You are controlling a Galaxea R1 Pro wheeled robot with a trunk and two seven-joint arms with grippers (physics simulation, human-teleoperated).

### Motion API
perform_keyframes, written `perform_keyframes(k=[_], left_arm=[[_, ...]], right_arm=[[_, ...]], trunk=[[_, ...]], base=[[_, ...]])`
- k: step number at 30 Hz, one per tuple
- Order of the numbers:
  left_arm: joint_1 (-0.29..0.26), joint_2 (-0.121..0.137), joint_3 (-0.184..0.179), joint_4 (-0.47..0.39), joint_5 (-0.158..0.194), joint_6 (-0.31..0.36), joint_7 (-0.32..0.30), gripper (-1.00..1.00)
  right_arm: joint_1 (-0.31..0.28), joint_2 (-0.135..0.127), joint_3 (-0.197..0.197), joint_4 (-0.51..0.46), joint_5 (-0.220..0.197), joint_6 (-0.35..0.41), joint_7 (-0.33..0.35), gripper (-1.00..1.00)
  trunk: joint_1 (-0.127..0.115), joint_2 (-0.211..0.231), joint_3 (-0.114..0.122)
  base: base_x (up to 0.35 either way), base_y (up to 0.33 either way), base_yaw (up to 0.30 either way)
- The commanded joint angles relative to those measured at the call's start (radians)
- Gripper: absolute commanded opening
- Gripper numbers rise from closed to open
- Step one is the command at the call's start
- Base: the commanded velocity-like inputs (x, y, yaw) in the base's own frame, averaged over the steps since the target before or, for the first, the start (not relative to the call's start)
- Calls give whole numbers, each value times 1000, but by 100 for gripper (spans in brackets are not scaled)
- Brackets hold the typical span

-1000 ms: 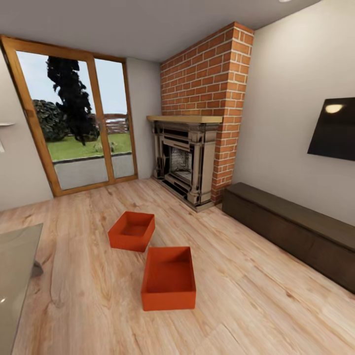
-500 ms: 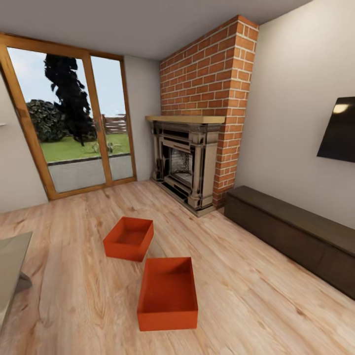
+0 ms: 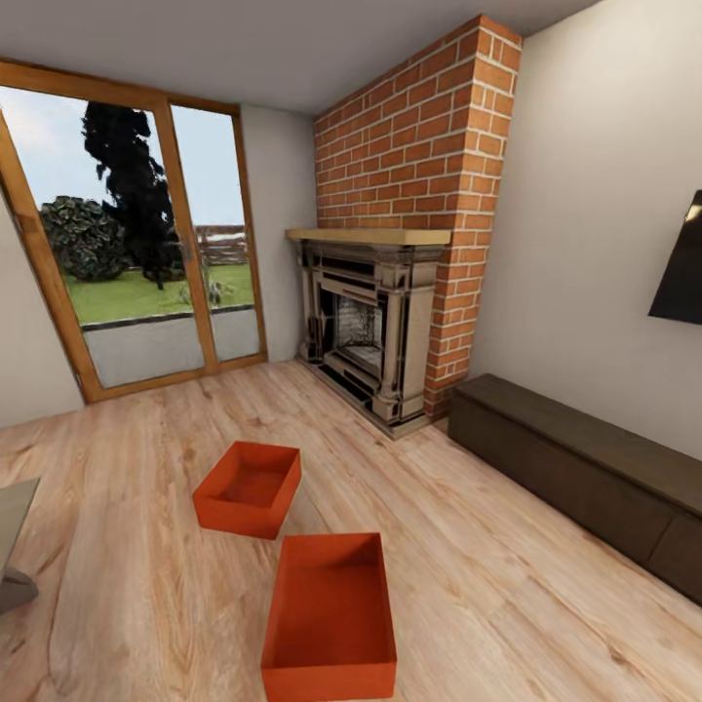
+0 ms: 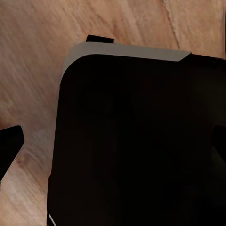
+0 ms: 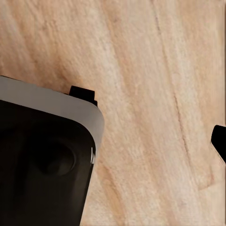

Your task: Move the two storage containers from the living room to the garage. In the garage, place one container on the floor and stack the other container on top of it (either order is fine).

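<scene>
Now the light wood-plank floor [image 3: 507,595] of the living room is the biggest thing in the head view, and the tall red-brick chimney [image 3: 414,166] stands at its far side. Below this chimney sits the ornate dark fireplace [image 3: 366,327] with a pale wooden mantel. To the left of the chimney are the wood-framed glass doors [image 3: 136,253], showing grass and dark trees outside. To the right of the chimney, along the white wall, runs the long dark brown low bench [image 3: 585,473], and above it hangs a flat black screen [image 3: 682,263], cut by the picture edge.

In front of the chimney, on the planks, lie the two red-orange rectangular open-top storage containers. The farther container [image 3: 248,488] is nearer to the chimney; the closer container [image 3: 331,616] lies just beside it, apart, and both are upright.

Both wrist views show a dark rounded body over wood planks. Whether the jaws of either gripper are spread or pressed together, I cannot tell.
</scene>
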Motion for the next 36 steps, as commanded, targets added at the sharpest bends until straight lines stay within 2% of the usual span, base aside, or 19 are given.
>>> perform_keyframes(k=[1,22,36], left_arm=[[0,0,1,-1,7,-2,0,100],[1,0,1,-2,5,-3,0,100],[1,0,1,-4,4,-3,0,100]], right_arm=[[-1,1,9,3,-10,-6,0,100],[-1,-3,10,3,-8,-6,5,100],[-1,4,10,3,-7,-5,4,100]], trunk=[[1,0,-1],[1,0,-1],[1,0,-1]], base=[[323,0,0],[314,0,0],[25,0,8]])
